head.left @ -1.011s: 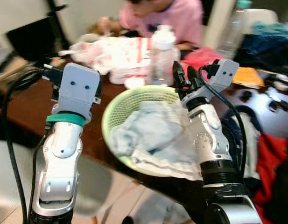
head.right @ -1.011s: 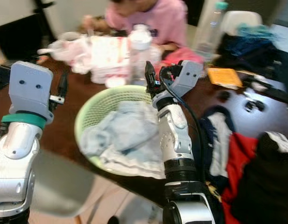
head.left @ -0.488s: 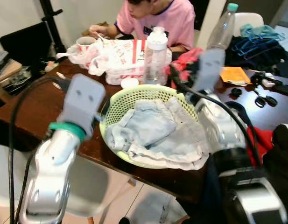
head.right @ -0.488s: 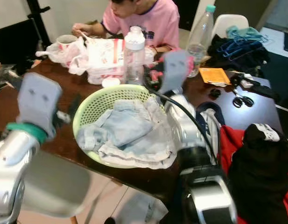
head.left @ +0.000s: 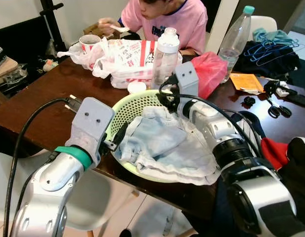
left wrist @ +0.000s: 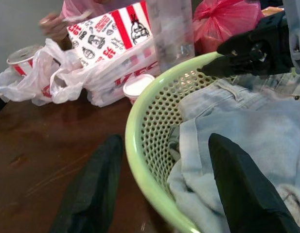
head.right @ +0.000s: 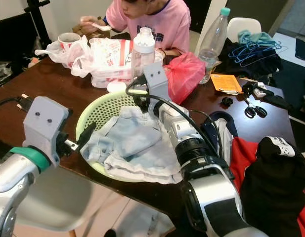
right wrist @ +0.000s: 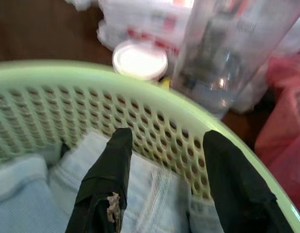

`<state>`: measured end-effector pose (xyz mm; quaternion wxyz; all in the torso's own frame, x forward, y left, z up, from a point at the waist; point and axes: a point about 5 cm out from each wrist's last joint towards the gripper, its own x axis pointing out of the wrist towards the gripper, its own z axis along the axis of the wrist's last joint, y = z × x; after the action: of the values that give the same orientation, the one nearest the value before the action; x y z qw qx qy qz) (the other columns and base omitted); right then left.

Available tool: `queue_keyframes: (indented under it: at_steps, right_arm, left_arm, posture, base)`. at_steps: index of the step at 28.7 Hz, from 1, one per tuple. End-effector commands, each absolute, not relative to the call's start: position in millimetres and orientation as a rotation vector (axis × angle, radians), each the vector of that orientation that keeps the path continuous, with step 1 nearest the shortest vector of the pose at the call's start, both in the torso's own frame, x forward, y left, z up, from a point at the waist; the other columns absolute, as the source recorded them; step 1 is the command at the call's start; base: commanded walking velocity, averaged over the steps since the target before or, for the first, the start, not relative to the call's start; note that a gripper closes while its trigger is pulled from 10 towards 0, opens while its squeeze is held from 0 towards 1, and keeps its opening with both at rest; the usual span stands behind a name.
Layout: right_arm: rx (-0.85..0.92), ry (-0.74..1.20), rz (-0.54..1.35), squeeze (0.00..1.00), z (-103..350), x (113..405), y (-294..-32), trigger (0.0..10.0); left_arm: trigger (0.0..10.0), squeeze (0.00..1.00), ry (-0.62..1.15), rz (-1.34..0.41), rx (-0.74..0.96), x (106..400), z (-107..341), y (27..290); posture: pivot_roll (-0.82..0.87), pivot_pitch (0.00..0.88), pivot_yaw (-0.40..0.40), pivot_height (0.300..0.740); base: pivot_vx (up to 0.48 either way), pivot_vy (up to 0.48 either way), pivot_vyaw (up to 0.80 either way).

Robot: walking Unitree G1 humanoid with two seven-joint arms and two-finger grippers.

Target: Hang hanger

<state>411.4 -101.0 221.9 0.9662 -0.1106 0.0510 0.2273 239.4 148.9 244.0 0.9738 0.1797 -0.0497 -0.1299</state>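
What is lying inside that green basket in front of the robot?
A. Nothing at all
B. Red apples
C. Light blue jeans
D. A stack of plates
C. Crumpled light blue jeans fill the green basket, and both of the robot's grippers, the left gripper at the near rim and the right gripper over the far side, are open above the fabric.

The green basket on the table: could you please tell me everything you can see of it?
The green basket is round, pale green plastic by its look, its wall pierced with small holes. It stands upright near the edge of the brown table, holding crumpled light-blue denim. The left claw straddles its rim, open; the right claw hangs open inside its far wall.
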Motion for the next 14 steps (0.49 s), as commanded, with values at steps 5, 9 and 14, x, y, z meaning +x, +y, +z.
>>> queue_keyframes:
  at_steps: [5,9,14]
  right_arm:
    - [-0.252,0.169,0.467,0.00,228,416,-132,10.0]
    - [-0.171,0.214,0.479,0.00,232,416,-150,10.0]
    - [-0.107,0.253,0.556,0.00,228,413,-154,10.0]
  left_arm:
    - [10.0,0.00,-0.071,-0.280,0.360,229,240,147]
    - [10.0,0.00,-0.053,-0.296,0.351,226,236,143]
    - [10.0,0.00,-0.042,-0.304,0.343,225,235,141]
  posture:
    - [0.14,0.108,-0.056,0.740]
    - [0.14,0.115,-0.058,0.740]
    - [0.14,0.120,-0.055,0.740]
  base:
    - [0.000,0.000,0.00]
    - [0.000,0.000,0.00]
    - [0.000,0.000,0.00]
